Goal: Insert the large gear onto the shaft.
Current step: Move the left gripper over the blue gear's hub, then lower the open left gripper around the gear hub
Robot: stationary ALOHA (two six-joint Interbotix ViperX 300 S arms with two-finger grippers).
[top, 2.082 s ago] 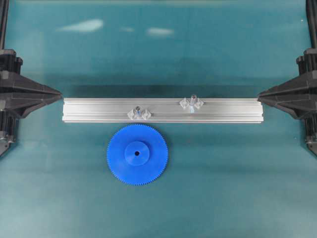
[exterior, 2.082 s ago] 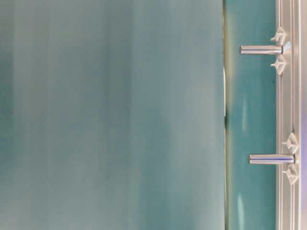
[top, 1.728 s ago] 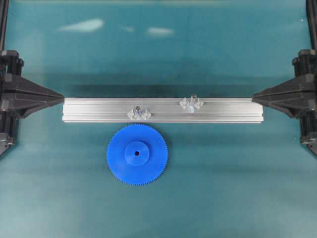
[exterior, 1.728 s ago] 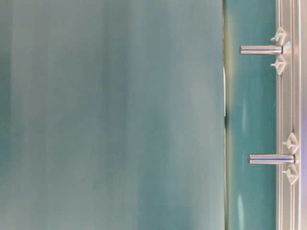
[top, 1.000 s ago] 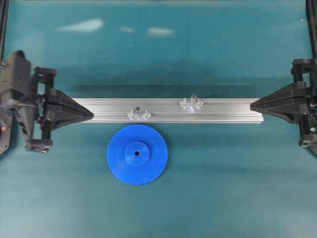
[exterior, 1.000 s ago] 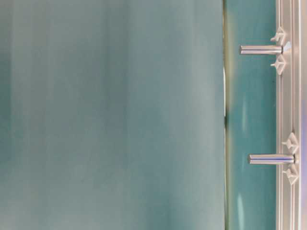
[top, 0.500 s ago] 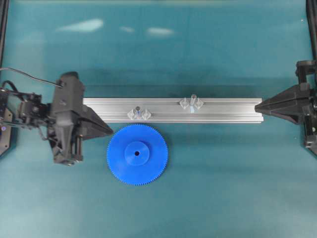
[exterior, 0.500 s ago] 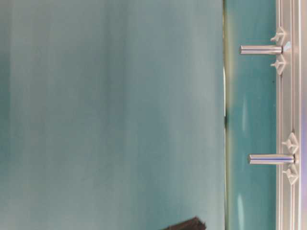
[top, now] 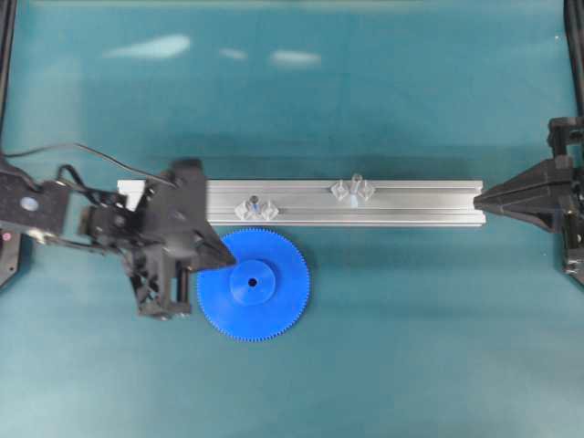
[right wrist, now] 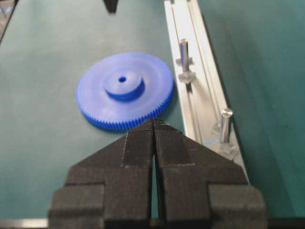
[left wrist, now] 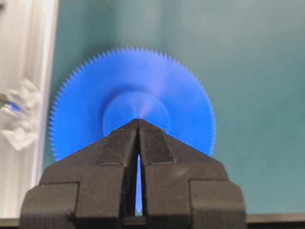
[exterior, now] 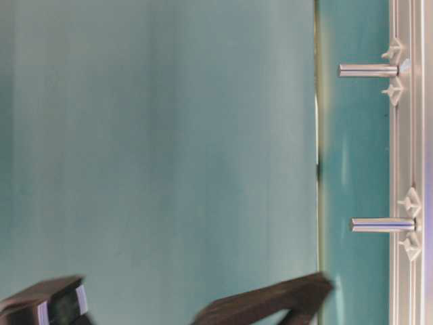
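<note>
The large gear [top: 265,301], bright blue with a raised hub, lies flat on the teal table just in front of the rail. It also shows in the right wrist view as the gear [right wrist: 125,90]. My left gripper [top: 233,258] is shut and holds nothing. Its tip hangs over the gear at the hub's left edge, pointing toward the hub of the gear [left wrist: 133,81]. Two look-alike shafts [top: 255,203] [top: 356,182] stand on the rail, and I cannot tell which one is meant. My right gripper [top: 478,194] is shut and empty at the rail's right end.
A long aluminium rail [top: 411,203] lies across the middle of the table and carries both pegs on clear diamond-shaped bases. The left arm's body and cable [top: 82,219] cover the rail's left end. Side on, both pegs [exterior: 369,70] [exterior: 382,224] show as metal pins.
My left arm has swung in from the left edge to the gear, still shut. The right gripper has drawn back slightly to the right. The gear has not moved.
</note>
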